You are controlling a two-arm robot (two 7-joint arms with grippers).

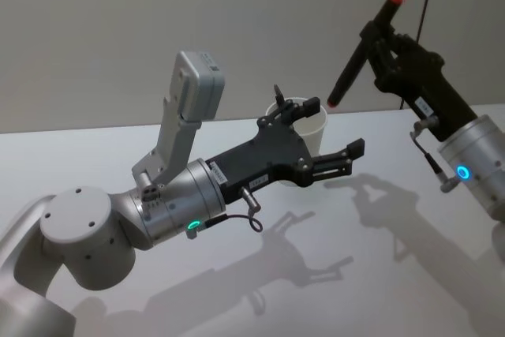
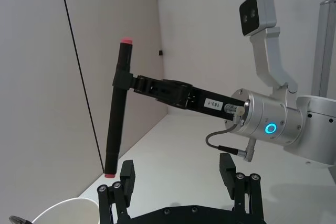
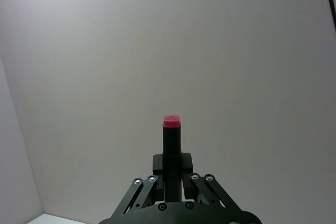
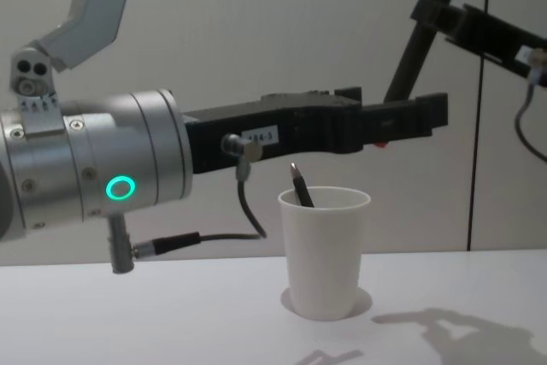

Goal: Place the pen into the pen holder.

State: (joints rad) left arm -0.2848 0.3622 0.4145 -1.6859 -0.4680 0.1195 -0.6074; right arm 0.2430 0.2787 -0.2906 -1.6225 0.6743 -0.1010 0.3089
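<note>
Up above the table (image 1: 410,274), the right gripper (image 1: 382,37) is clamped on a black pen (image 1: 360,49) with a red cap at its upper end and a red tip at its lower end. Its fingers grip the barrel in the upper part, just below the cap. The pen's long axis runs steeply, tilted off vertical: in the head view the capped end sits up and to the right, and the tip slants down and to the left, toward the pen holder (image 1: 309,128). In the left wrist view the pen (image 2: 117,107) looks nearly upright, its tip hanging above the cup's rim (image 2: 68,209) without touching it. In the right wrist view the red cap (image 3: 171,121) rises straight out from between the closed fingers.

The pen holder, a white paper cup (image 4: 323,250), stands upright on the white table (image 4: 128,314) near the back wall (image 4: 256,23). A thin dark object (image 4: 300,184) leans inside it and pokes above the rim; it may be another pen, though too little shows to be sure.

The left gripper (image 1: 335,136) reaches forward at about the cup's height, its fingers spread wide to one side of the cup and holding nothing. In the chest view the left gripper (image 4: 389,121) passes above the rim.
</note>
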